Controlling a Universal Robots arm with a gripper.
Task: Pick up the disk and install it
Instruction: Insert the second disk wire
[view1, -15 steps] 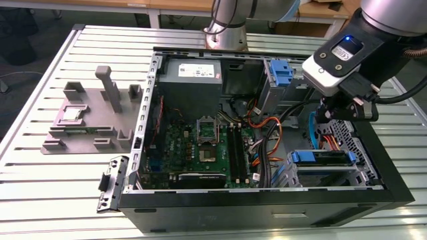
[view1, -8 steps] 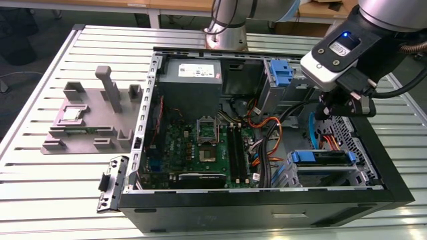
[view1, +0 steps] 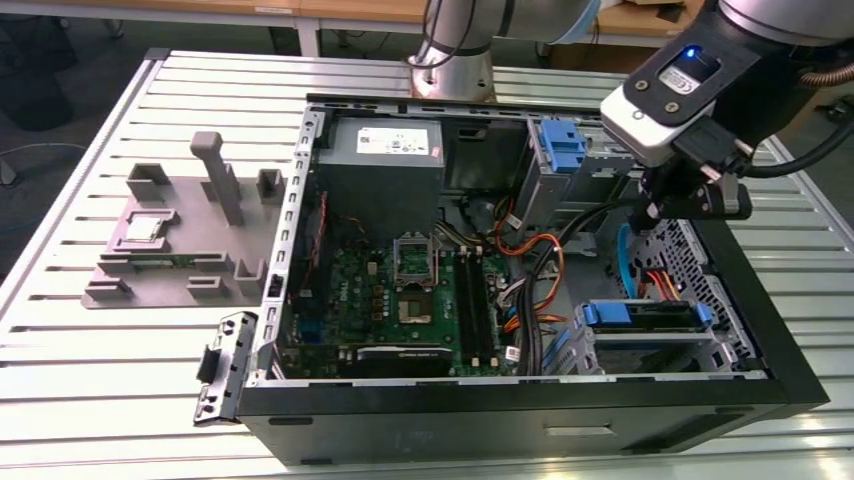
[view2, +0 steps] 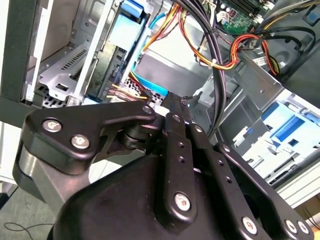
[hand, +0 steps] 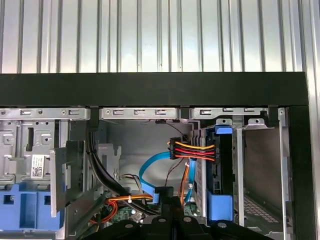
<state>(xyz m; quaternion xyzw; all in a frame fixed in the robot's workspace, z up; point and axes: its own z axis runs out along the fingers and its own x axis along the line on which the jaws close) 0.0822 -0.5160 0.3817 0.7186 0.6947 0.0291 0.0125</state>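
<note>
The disk (view1: 641, 315), a drive in a blue carrier rail, sits in the drive cage at the front corner of the open black computer case (view1: 534, 420), on the exterior view's right. In both wrist views the disk (hand: 220, 172) (view2: 122, 35) stands in its bay with a bundle of coloured wires (hand: 192, 150) running to it. My gripper (view1: 674, 213) hangs inside the case above and behind the cage, apart from the disk. Its black fingers (hand: 168, 192) (view2: 175, 102) are shut together with nothing between them.
A bare blue bracket (view1: 561, 145) stands in the upper bay beside the power supply (view1: 380, 150). Motherboard (view1: 414, 290) and loose orange, black and blue cables (view1: 534, 290) fill the case floor. A grey fixture (view1: 174, 245) holding a small chip stands on the slatted table at the exterior view's left.
</note>
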